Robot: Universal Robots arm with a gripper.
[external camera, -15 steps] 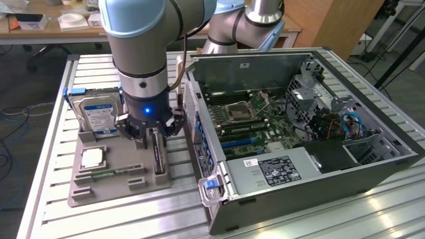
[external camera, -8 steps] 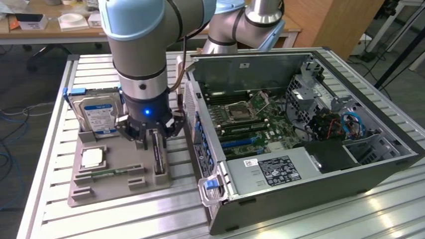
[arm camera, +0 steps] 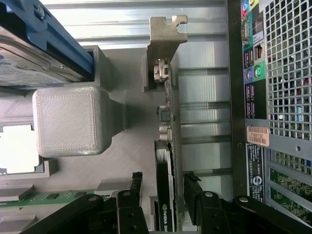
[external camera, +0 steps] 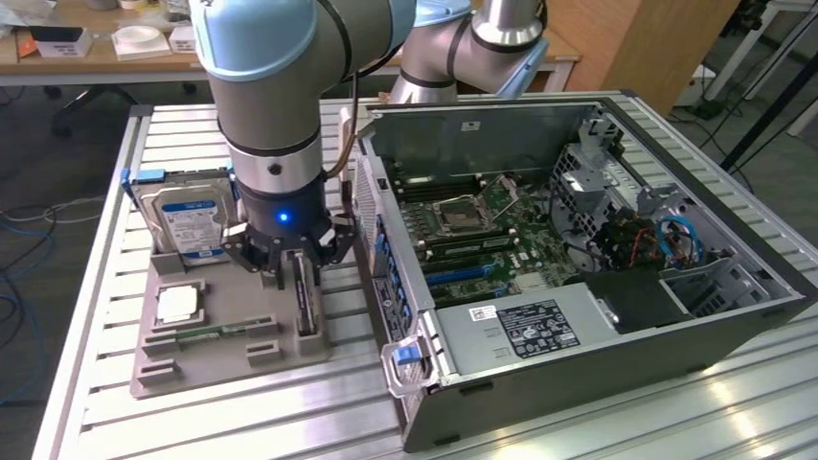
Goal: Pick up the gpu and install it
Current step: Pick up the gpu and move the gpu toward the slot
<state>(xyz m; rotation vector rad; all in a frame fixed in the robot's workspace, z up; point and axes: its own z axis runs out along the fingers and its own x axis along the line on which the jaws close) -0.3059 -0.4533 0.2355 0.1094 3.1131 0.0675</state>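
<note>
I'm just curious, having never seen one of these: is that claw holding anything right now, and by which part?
Nothing is held. The gripper stands open astride the gpu, one finger on either side of its upper edge, with gaps showing.

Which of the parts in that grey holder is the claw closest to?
The thin dark card standing on edge: the open gripper straddles it. The hard drive, square chip and memory stick sit apart.

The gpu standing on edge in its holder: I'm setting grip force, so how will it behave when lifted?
The gpu looks like a thin circuit board, so probably stiff, not floppy. Its silver bracket at one end may make it tilt that way. Exposed connectors suggest fragility under squeezing.
</note>
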